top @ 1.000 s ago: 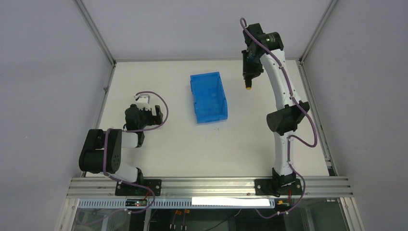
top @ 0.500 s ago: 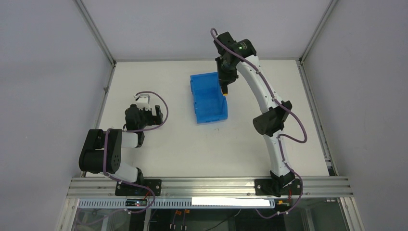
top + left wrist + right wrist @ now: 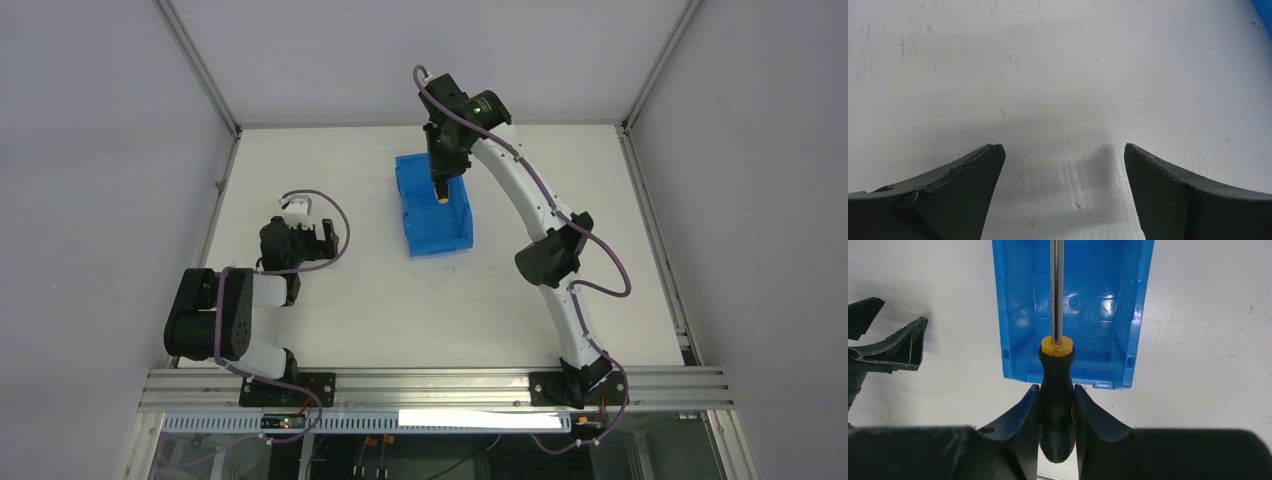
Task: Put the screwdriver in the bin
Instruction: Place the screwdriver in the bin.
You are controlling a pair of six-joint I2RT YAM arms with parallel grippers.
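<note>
The blue bin [image 3: 440, 238] stands on the white table at the back middle. My right gripper [image 3: 440, 172] hangs above the bin's far half, shut on the screwdriver [image 3: 441, 197], whose orange end points down over the bin's inside. In the right wrist view the fingers [image 3: 1030, 405] clamp the black handle [image 3: 1057, 375]. The orange collar and metal shaft [image 3: 1056, 290] run out over the bin's floor [image 3: 1098, 300]. My left gripper [image 3: 318, 238] is open and empty, low over the table at the left; its jaws [image 3: 1063, 150] stand wide apart.
The left arm's open gripper [image 3: 890, 342] shows at the left of the right wrist view, apart from the bin. A white part with a purple cable [image 3: 297, 205] sits by the left wrist. An aluminium rail [image 3: 430, 385] runs along the near edge. Grey walls enclose the table.
My right arm has swung left with the screwdriver, from beyond the bin's right side to above the bin. The left arm has not moved.
</note>
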